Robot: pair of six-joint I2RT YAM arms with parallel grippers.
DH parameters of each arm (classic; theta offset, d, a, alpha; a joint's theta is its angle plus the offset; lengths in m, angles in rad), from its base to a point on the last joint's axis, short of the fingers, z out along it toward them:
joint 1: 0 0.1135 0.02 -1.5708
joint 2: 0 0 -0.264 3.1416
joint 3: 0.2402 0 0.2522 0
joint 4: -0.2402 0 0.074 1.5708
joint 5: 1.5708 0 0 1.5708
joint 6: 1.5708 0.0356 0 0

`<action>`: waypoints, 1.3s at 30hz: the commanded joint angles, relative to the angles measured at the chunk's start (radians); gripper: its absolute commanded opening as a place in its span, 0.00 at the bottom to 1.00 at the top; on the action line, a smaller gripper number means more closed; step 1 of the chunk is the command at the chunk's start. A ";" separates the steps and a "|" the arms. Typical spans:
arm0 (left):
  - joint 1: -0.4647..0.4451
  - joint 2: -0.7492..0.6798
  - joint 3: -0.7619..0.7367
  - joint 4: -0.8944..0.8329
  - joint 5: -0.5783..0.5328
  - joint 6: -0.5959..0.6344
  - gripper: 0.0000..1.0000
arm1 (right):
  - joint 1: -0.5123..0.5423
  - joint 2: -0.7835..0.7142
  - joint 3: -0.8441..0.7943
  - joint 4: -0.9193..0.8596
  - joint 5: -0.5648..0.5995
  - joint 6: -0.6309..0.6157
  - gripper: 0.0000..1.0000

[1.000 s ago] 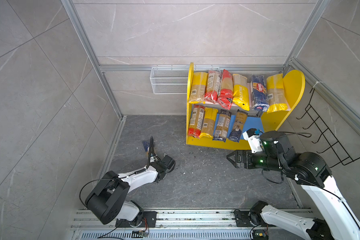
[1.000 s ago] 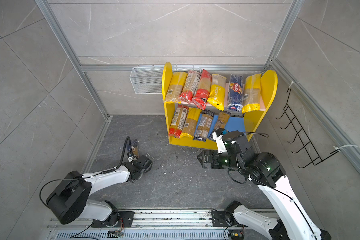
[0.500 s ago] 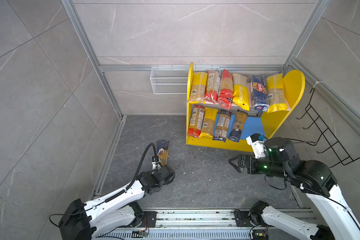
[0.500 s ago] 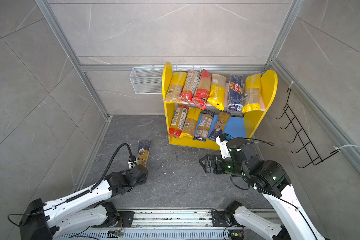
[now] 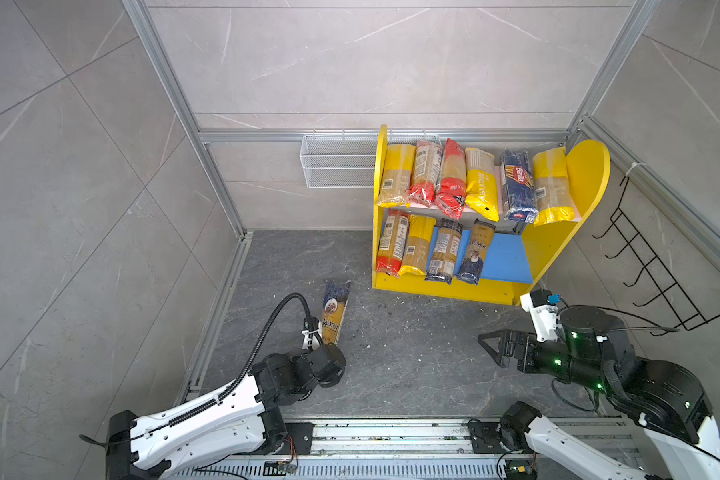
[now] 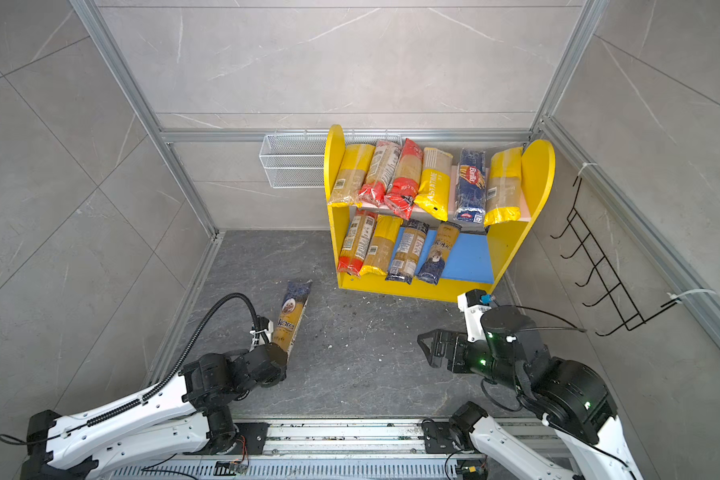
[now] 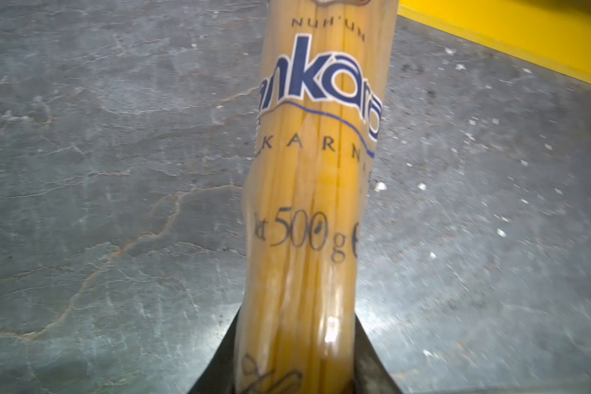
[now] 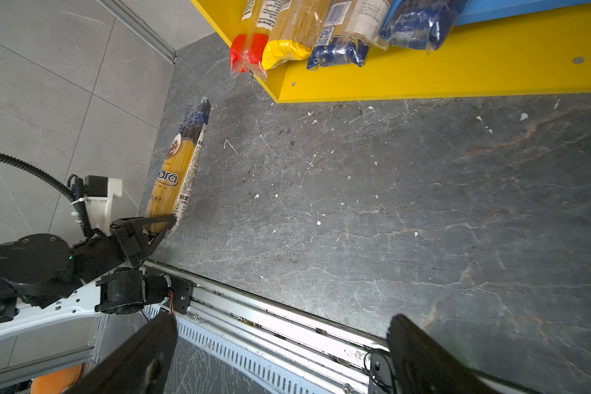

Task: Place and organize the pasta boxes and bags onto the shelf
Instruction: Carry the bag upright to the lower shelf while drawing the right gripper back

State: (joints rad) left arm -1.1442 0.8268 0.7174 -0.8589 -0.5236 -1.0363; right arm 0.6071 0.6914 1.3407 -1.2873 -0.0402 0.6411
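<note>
My left gripper (image 5: 328,341) (image 6: 281,350) (image 7: 296,331) (image 8: 161,225) is shut on the near end of a pasta bag (image 5: 334,309) (image 6: 294,311) (image 7: 316,163) (image 8: 181,160). The bag has clear yellow wrapping with a dark blue far end that points toward the shelf (image 5: 587,174) (image 6: 537,174) (image 8: 423,75). Several pasta bags lie on the pink upper board (image 5: 476,189) and several on the blue lower board (image 5: 508,257), whose right part is bare. My right gripper (image 5: 489,347) (image 6: 428,347) (image 8: 280,320) hangs open and holds nothing, in front of the shelf's right end.
A white wire basket (image 5: 337,162) hangs on the back wall, left of the shelf. A black hook rack (image 5: 649,270) sits on the right wall. A metal rail (image 5: 391,432) runs along the front edge. Pale crumbs dot the dark floor (image 8: 355,191).
The left arm has swung round, and the held bag has turned from edge-on to facing up and shifted slightly right. The open right gripper has drawn back a little from the shelf.
</note>
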 commanded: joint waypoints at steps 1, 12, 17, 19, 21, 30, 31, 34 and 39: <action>-0.076 -0.023 0.093 0.028 -0.166 -0.053 0.00 | -0.005 -0.027 -0.013 -0.028 0.035 0.028 1.00; -0.349 0.201 0.338 0.020 -0.312 -0.061 0.00 | -0.004 0.003 0.034 -0.042 0.033 0.000 1.00; -0.362 0.348 0.456 0.145 -0.286 0.040 0.00 | -0.004 0.013 0.102 -0.085 0.038 -0.008 1.00; -0.359 0.388 0.480 0.233 -0.262 0.094 0.00 | -0.005 0.003 0.125 -0.112 0.046 -0.006 1.00; -0.348 0.434 0.520 0.282 -0.235 0.141 0.00 | -0.006 -0.009 0.149 -0.142 0.059 -0.003 1.00; -0.177 0.667 0.741 0.420 0.058 0.300 0.00 | -0.004 -0.063 0.272 -0.292 0.145 0.029 1.00; -0.156 0.692 0.769 0.435 0.098 0.311 0.00 | -0.005 -0.073 0.275 -0.300 0.151 0.036 1.00; -0.111 0.779 0.870 0.458 0.174 0.339 0.00 | -0.005 -0.100 0.276 -0.312 0.164 0.059 1.00; -0.055 0.927 1.057 0.472 0.267 0.370 0.00 | -0.005 -0.131 0.287 -0.325 0.180 0.086 1.00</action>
State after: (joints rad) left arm -1.2198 1.7390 1.6363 -0.5835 -0.2871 -0.7345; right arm 0.6071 0.5777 1.6070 -1.5749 0.1085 0.6971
